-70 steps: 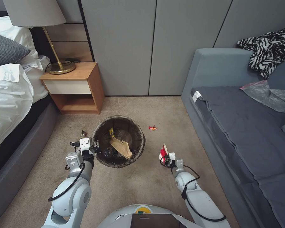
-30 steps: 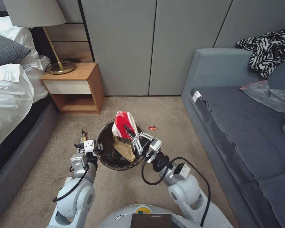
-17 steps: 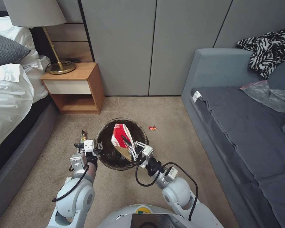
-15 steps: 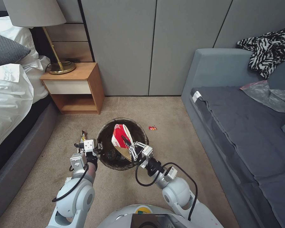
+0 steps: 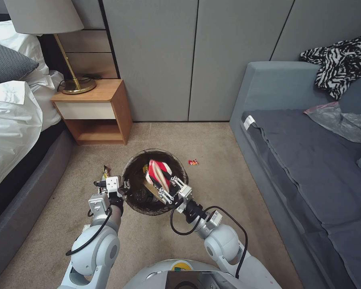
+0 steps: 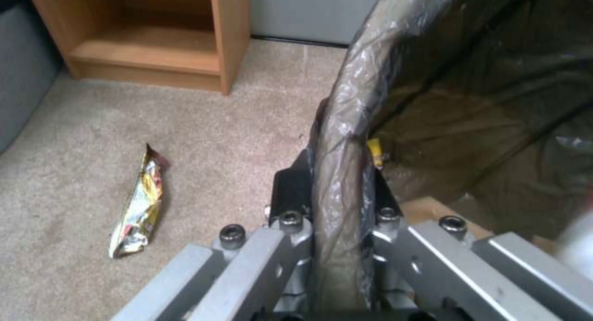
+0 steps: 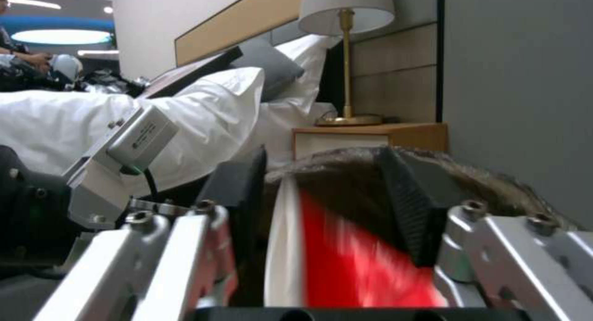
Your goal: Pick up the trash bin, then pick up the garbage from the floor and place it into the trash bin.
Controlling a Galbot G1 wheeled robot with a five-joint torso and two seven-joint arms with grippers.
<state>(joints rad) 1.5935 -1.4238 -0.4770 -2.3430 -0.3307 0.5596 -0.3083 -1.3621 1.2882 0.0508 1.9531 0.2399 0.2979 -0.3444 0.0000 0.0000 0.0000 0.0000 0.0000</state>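
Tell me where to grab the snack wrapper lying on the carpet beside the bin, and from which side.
Take the snack wrapper across its narrow middle, coming straight down from above. It lies flat and long on the carpet, crinkled, so its raised side edges give the fingers something to pinch. The left gripper is shut on the trash bin rim, so the right gripper would suit.

No legible text anywhere. Snack wrapper (image 6: 137, 205) on the carpet carries print too small to read. Label on the grey module (image 7: 137, 136) is unreadable.
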